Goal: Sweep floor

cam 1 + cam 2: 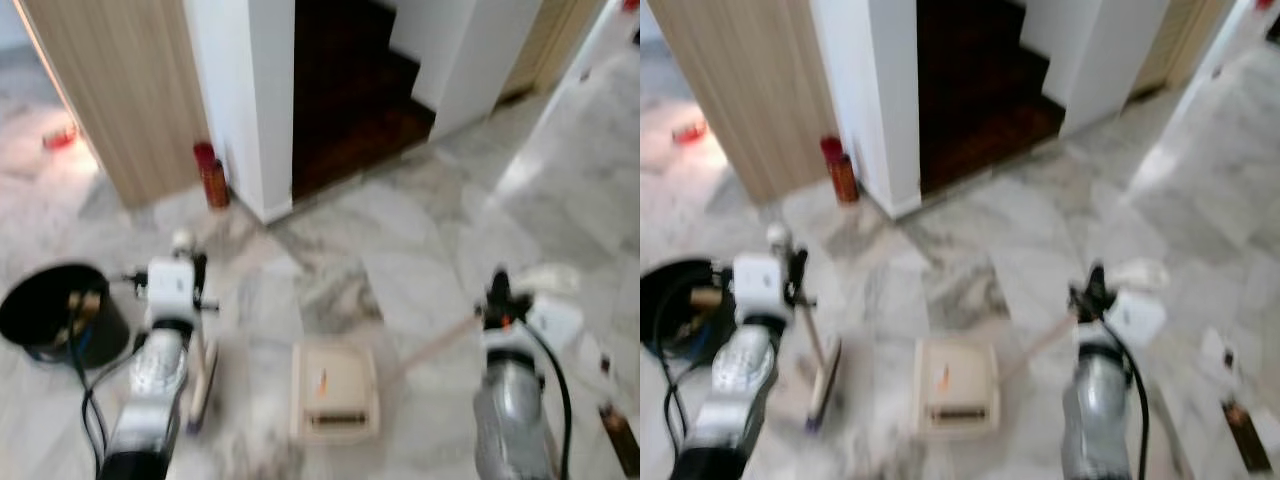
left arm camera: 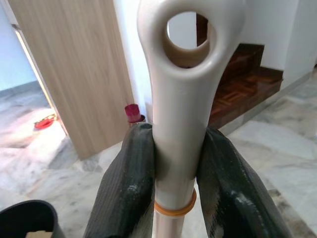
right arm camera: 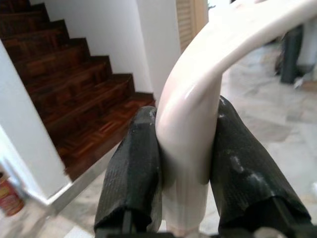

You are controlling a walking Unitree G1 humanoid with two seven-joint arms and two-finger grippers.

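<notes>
Marble floor (image 1: pixel 420 250) is lying ahead while the left gripper (image 2: pixel 173 178) is clamping the broom handle (image 2: pixel 181 114), its brush (image 1: pixel 203 385) beside the dustpan (image 1: pixel 335 392). Clamped by the right gripper (image 3: pixel 185 168), the dustpan handle (image 3: pixel 198 104) is steadying things; next, probably, sweeping dirt panward, though blur is hiding any.

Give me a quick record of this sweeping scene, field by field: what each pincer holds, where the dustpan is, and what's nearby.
left pincer: shut on the broom handle
right pincer: shut on the dustpan handle
dustpan: flat on the marble floor, between the arms
broom head: on the floor, left of the dustpan
black bin: far left
red canister: by the white wall corner
stairs: dark wood, ahead
</notes>
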